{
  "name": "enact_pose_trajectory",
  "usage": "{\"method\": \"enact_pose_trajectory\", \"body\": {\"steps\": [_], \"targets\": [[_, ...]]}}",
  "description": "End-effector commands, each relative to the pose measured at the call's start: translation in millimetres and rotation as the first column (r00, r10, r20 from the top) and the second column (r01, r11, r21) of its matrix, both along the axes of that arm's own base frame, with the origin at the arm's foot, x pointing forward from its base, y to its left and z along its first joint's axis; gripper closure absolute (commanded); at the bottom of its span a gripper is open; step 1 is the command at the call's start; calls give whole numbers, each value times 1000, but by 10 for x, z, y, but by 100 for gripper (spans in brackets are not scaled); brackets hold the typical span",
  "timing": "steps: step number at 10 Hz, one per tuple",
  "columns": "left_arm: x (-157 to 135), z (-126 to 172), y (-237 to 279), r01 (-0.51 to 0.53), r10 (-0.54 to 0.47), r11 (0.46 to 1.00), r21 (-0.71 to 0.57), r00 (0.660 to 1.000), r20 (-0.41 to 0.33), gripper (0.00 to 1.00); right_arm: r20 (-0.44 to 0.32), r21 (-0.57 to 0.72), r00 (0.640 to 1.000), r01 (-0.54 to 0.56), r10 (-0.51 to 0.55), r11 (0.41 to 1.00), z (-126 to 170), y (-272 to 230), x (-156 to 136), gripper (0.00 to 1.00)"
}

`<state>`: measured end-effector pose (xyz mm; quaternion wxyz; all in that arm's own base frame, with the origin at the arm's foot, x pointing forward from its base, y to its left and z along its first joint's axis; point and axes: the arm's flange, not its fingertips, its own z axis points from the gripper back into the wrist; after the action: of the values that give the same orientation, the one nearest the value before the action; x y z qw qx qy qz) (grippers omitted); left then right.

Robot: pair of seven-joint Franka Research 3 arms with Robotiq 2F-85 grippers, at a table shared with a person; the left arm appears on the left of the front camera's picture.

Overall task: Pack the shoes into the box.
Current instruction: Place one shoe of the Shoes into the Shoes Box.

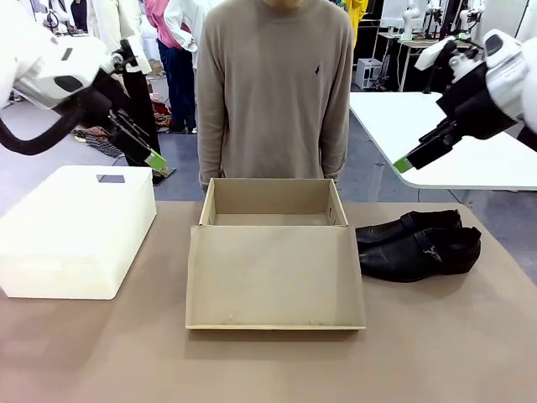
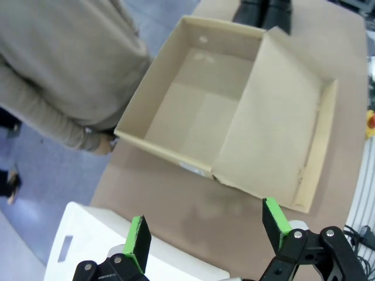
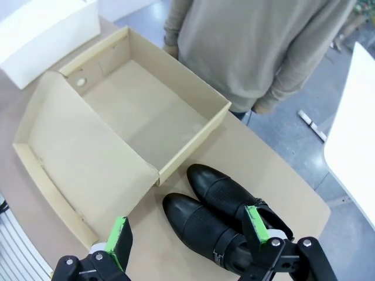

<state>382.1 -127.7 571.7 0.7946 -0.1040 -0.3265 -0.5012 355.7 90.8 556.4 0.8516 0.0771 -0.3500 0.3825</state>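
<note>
The brown cardboard box (image 1: 268,200) stands open mid-table, its inside bare and its flap lid (image 1: 273,277) lying flat toward me. Two glossy black shoes (image 1: 417,243) lie side by side on the table just right of the box, toes pointing at it. My left gripper (image 1: 155,164) hangs open high above the table's left side, over the white plastic box. My right gripper (image 1: 404,164) hangs open above the shoes. The right wrist view looks down past the right gripper (image 3: 187,225) onto the shoes (image 3: 217,205) and box (image 3: 146,105). The left wrist view has the left gripper (image 2: 206,228) and box (image 2: 193,111).
A white rounded plastic box (image 1: 75,231) sits at the table's left. A person (image 1: 275,92) in a beige sweater stands at the far edge behind the cardboard box. A white table (image 1: 470,143) stands beyond at the right. Bare tabletop runs along the front.
</note>
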Motion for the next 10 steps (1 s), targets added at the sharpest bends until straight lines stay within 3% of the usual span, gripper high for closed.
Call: {"method": "enact_pose_trajectory", "body": {"steps": [1,5,10], "targets": [[65,92,115,60,-62,996,-59,998,-24,0,14,61,993,-120,120,991,80,-135,-10,0],[138,158,299,32,-46,983,-180,996,-72,0,41,114,972,-235,231,965,155,-312,-90,0],[101,154,316,-1,-13,983,-184,997,-80,0,38,100,979,-205,202,974,161,-292,-163,0]]}}
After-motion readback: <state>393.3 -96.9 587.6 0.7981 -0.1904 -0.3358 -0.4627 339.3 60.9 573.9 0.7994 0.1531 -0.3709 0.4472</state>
